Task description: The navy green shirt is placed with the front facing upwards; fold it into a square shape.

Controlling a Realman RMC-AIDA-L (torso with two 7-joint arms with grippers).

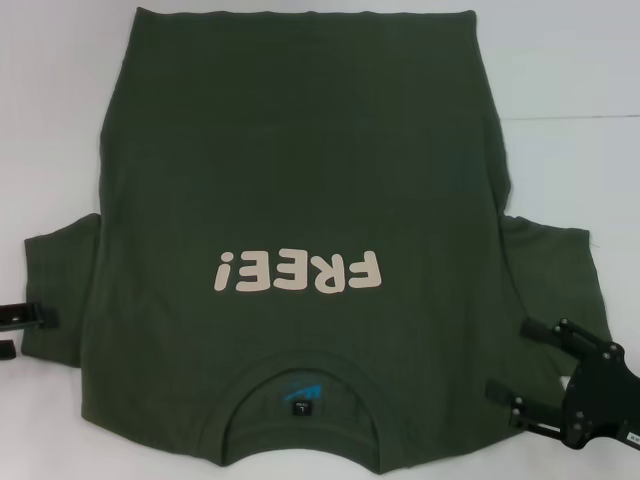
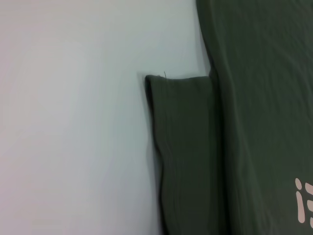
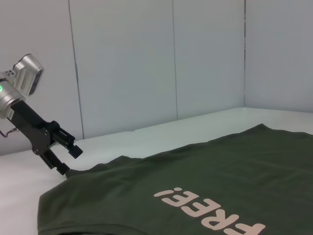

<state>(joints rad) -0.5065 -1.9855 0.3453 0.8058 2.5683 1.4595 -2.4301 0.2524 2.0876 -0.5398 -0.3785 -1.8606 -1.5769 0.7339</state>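
Both open grippers, left gripper (image 1: pixel 20 332) and right gripper (image 1: pixel 535 372), flank the navy green shirt (image 1: pixel 300 200) (soft, light, limp), likely best pinched at the sleeve edges.

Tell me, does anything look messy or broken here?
Nothing stands out. The navy green shirt lies flat on the white table, lettering up, sleeves spread. The left gripper and right gripper sit open beside the sleeves.

Both claws are matte black with slim straight fingers; the left claw (image 3: pixel 66 155) carries a silver camera housing (image 3: pixel 27 74).
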